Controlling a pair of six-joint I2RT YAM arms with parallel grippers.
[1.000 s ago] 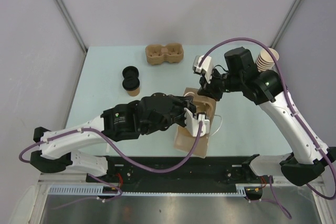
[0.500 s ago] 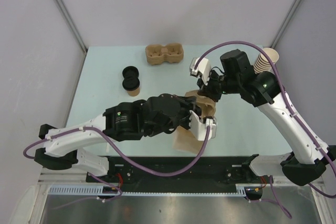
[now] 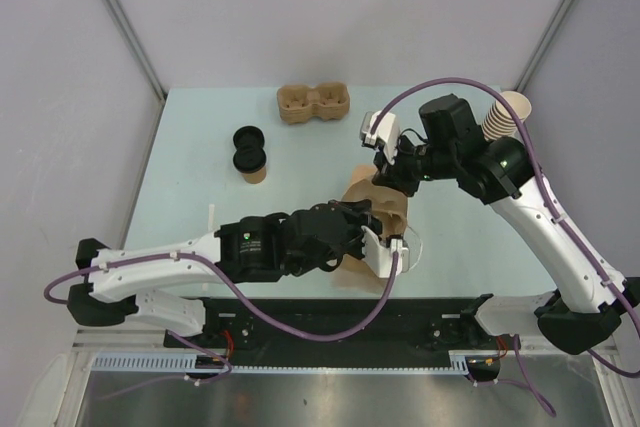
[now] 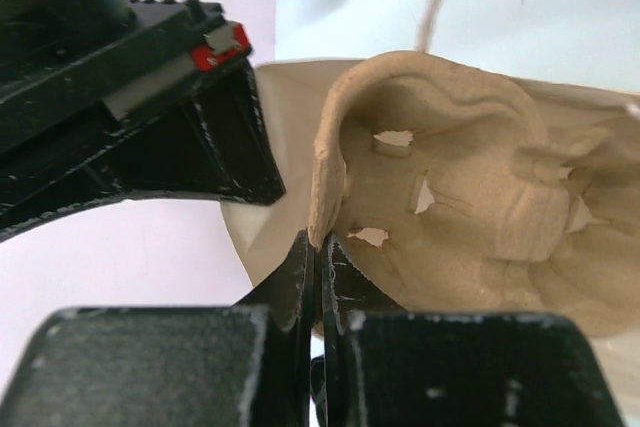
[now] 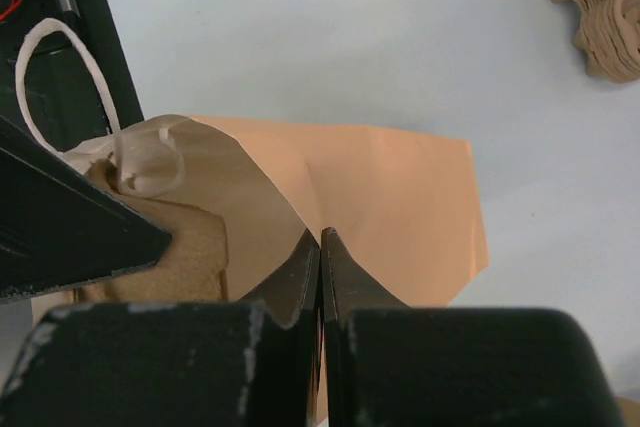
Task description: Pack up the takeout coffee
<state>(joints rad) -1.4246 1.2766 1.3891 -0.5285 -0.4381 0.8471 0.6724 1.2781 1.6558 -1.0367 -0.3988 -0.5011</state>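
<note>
**A:** Where is the takeout coffee shown?

**B:** The tan paper cup [image 3: 257, 175] is shown on the left part of the worktop [image 3: 190, 207], toward the far side, with the round black lid [image 3: 245, 158] at its top. Whether the lid is pressed on cannot be told. A second black lid [image 3: 247, 136] is seen just beyond it. The cup is touched by neither hand and is set well apart from the paper bag [image 5: 400, 187], which lies near the middle of the worktop.

**A:** How is the left hand depicted?

**B:** The left hand [image 4: 318, 247] is shown with its fingers brought together on the thin rim of a brown pulp tray [image 4: 470, 207], which is pinched between them. The tray is seen at the mouth of the bag. How far in it sits cannot be told.

**A:** And the right hand?

**B:** The right hand [image 5: 320, 242] is clamped on the edge of the bag's open mouth, the paper being nipped between closed fingers. A white cord handle [image 5: 60, 57] is seen looped at the bag's rim, and part of the tray is visible under the lifted paper.

**A:** What else is marked?

**B:** A stack of pulp trays [image 3: 313, 104] is placed at the far edge, near the middle. A tall stack of cups [image 3: 503, 117] is seen at the far right, beside the right arm.
</note>
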